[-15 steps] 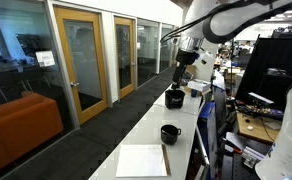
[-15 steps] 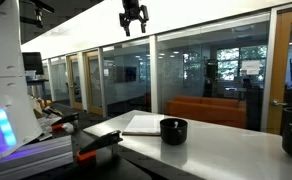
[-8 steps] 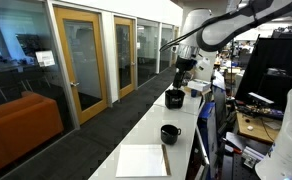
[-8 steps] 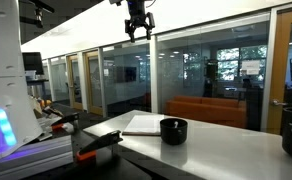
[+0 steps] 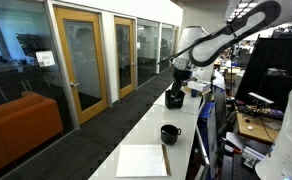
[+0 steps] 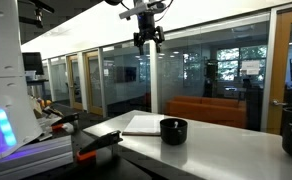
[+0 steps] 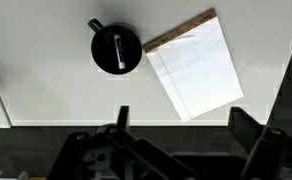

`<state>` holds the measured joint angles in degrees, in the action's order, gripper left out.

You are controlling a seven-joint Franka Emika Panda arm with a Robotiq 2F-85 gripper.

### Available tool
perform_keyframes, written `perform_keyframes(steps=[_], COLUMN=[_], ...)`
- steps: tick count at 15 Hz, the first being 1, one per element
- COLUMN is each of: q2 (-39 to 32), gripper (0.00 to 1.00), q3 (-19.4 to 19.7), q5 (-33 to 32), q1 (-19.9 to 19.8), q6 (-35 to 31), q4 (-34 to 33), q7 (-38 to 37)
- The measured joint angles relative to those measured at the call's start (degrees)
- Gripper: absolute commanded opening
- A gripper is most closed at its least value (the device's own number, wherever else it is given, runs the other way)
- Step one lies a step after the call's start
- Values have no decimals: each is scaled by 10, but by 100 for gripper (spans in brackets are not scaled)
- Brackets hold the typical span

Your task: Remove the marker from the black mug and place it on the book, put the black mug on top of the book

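In an exterior view: gripper (image 5: 178, 70) hangs high; black mug (image 5: 170, 133) at 1 o'clock of book (image 5: 143, 160). In an exterior view: gripper (image 6: 146, 42) aloft. Wrist view: I read fingers (image 7: 123, 118) spread, empty; marker (image 7: 117, 48) inside mug, 9 o'clock of book.

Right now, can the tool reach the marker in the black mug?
Probably yes. The tool hangs high above the table, open, with only empty air between it and the black mug. The marker shows in the mug's open top. The book lies beside the mug, not over it.
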<state>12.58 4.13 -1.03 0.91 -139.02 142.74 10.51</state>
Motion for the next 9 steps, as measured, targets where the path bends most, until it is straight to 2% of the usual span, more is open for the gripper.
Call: perform_keyframes(steps=[3,9], q2=[-31,-61], gripper=[100,100], q3=[0,0], q5=[-18,-55], q1=[-10,-20], q6=[-31,-47], q4=[0,-1], q7=[0,-26])
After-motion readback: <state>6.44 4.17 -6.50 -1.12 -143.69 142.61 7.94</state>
